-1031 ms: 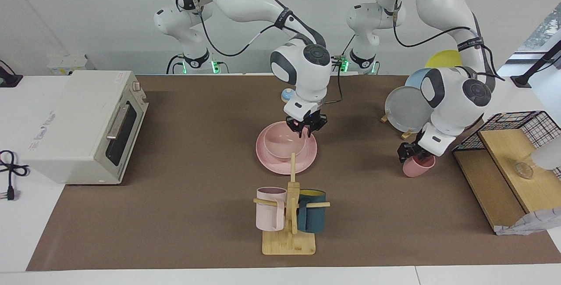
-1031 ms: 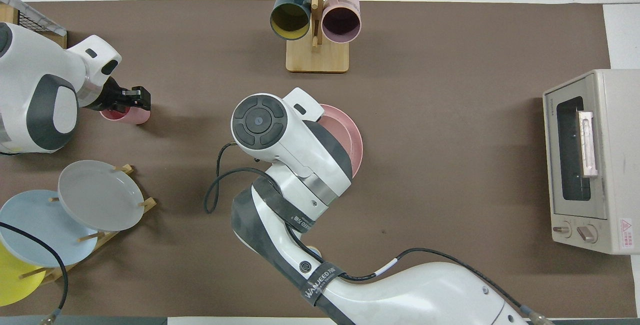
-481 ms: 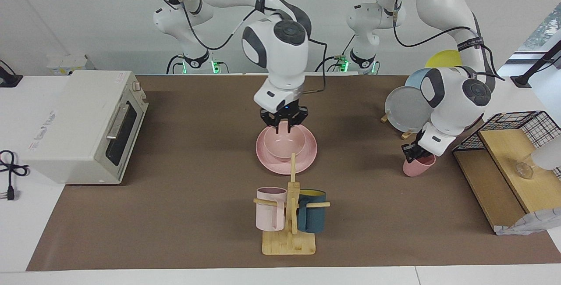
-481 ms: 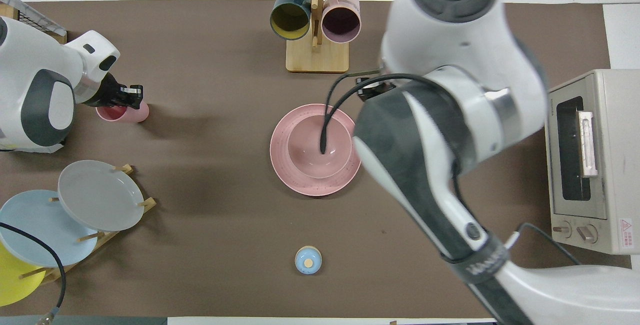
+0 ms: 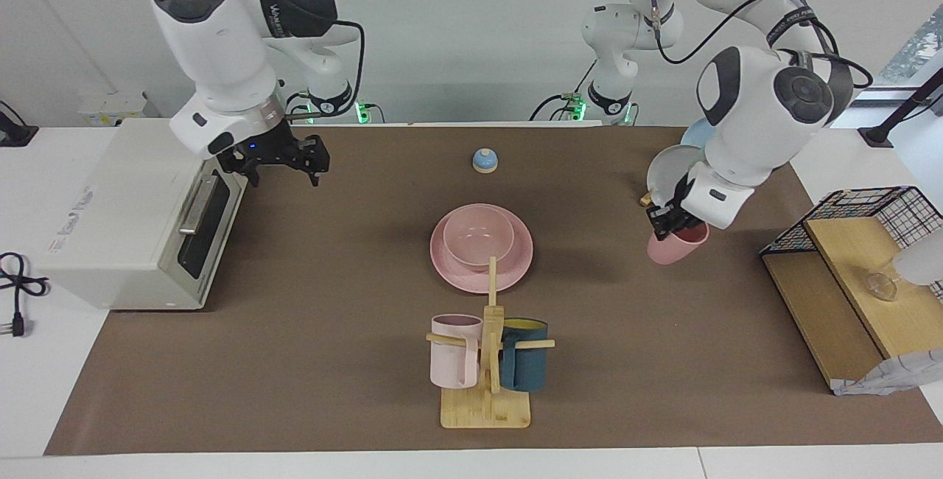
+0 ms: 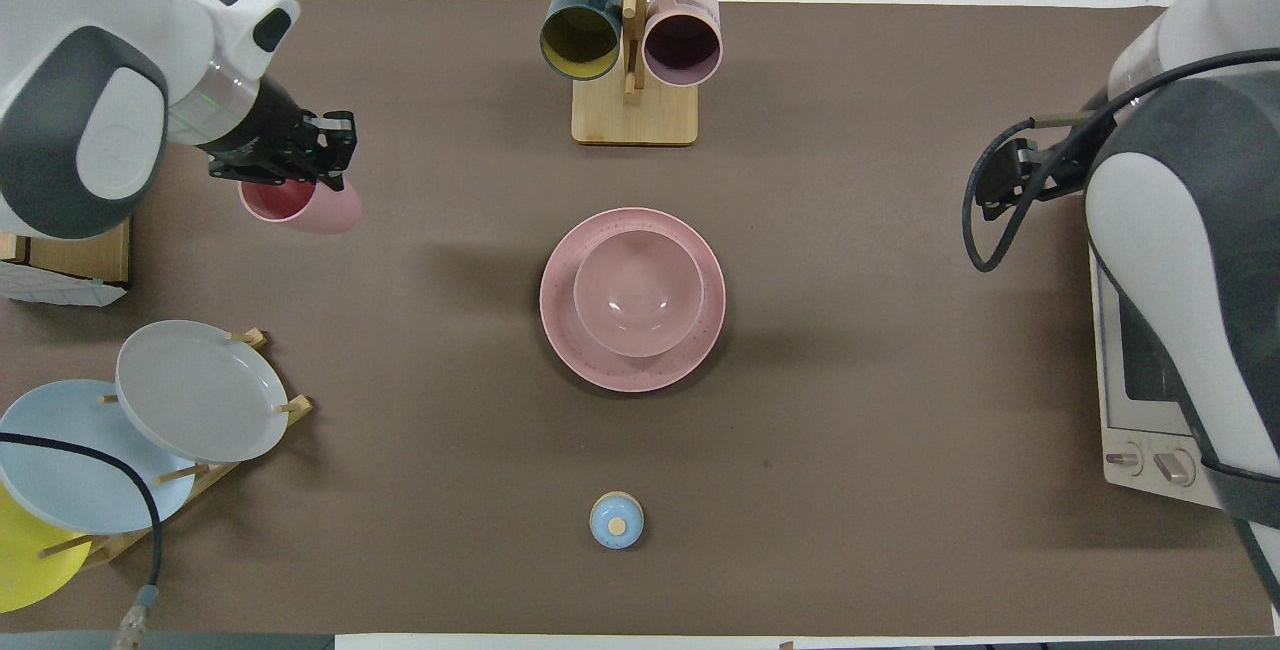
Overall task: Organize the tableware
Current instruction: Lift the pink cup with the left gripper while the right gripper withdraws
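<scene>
My left pincer (image 5: 674, 219) is clamped on the handle of the pink cup (image 5: 676, 245), tilted in the air above the tabletop (image 5: 331, 302) toward my left arm's end, so its base points sideways toward mid-table, while my right pincer (image 5: 276, 160) waits, fingers spread, by the toaster oven (image 5: 140, 206).

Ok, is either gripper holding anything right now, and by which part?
The left gripper holds the pink cup by its handle, lifted off the table. The right gripper, open, holds nothing.
</scene>
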